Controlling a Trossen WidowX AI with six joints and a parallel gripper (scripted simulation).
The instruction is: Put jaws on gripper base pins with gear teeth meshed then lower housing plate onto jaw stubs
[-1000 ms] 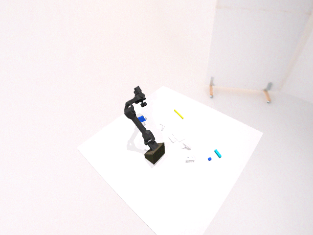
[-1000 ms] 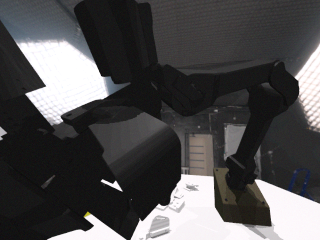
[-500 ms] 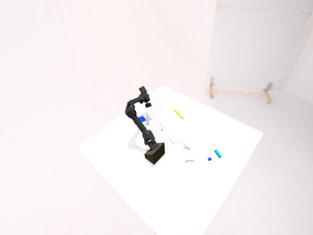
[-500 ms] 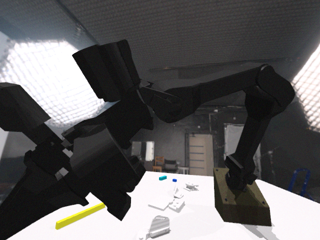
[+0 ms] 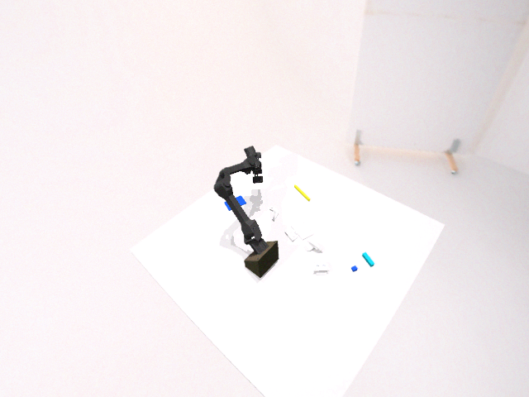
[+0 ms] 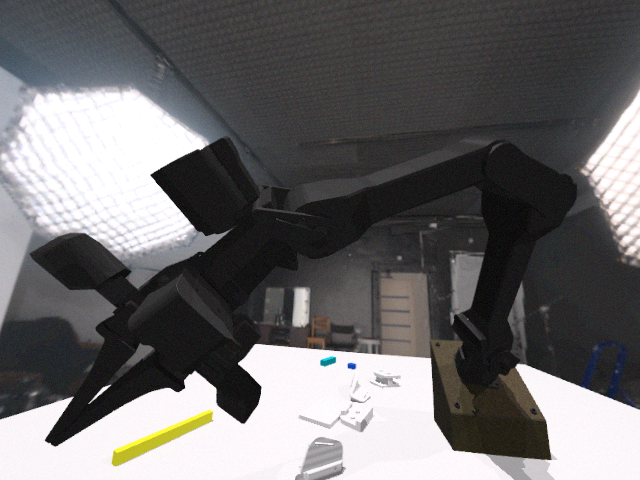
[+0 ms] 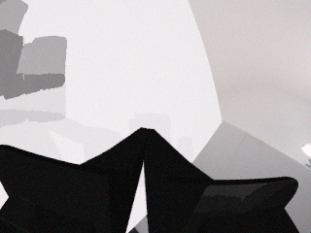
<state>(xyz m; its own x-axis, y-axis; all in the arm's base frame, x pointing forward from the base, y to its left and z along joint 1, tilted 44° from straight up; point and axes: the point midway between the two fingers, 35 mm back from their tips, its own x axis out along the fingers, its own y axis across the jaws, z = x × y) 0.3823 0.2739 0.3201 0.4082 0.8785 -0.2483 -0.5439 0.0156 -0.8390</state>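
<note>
The tool (image 5: 257, 167) (image 6: 54, 440) (image 7: 147, 135) is positioned above the bench (image 5: 264, 328) (image 6: 262, 392) (image 7: 136, 63), with its fingertips together and nothing clamped. The white parts (image 5: 291, 233) (image 6: 357, 416) are laid out separately on the bench, lower than the tool and toward the arm's base side. The yellow bar (image 5: 302, 193) (image 6: 162, 438) is located nearer the tool than the teal block (image 5: 368, 259) (image 6: 328, 361).
</note>
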